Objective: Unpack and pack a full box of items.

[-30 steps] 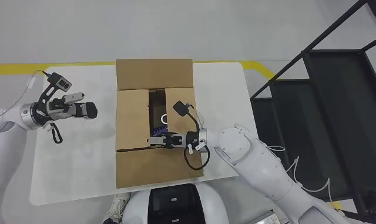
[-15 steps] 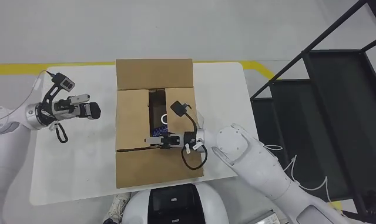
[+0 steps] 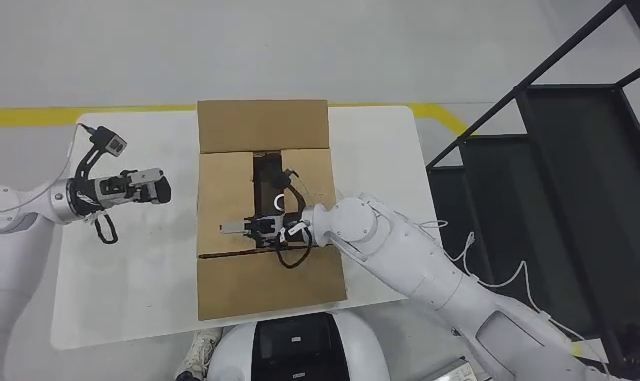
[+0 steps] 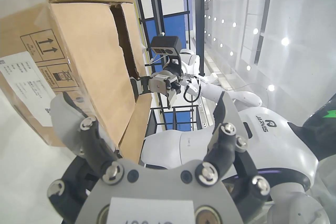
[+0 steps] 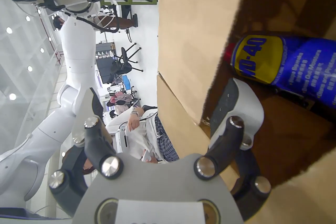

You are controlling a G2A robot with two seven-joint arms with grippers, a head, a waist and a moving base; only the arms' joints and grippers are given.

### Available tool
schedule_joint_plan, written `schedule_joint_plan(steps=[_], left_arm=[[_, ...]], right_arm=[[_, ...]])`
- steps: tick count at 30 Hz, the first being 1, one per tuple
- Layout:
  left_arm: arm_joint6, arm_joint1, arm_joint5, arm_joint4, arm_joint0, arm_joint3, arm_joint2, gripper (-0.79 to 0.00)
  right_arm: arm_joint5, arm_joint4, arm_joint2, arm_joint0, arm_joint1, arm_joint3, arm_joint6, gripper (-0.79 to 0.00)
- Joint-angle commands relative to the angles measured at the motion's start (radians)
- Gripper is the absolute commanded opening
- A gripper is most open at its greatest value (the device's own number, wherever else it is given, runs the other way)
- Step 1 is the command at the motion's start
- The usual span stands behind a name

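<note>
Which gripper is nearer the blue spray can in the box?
Right. The right gripper straddles a box flap, one finger inside the opening beside the blue spray can. The left gripper hangs over the table, well outside the box.

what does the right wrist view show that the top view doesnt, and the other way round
Right wrist view: a blue and yellow spray can inside the cardboard box, and a flap edge between the fingers of the open right gripper. Top view: the white table, the far flap folded back, a yellow floor line. Both: the box, the right gripper at its opening, the left gripper off to its side.
</note>
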Motion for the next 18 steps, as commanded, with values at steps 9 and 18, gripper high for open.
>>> schedule_joint_plan(steps=[9, 18], left_arm=[[0.058, -0.012, 0.030, -0.254, 0.019, 0.013, -0.073, 0.000], [0.047, -0.019, 0.112, -0.402, 0.023, -0.016, -0.131, 0.000]], right_arm=[[-0.154, -0.016, -0.057, 0.059, -0.041, -0.046, -0.016, 0.000], [-0.198, 0.023, -0.253, 0.248, -0.183, 0.153, -0.048, 0.000]])
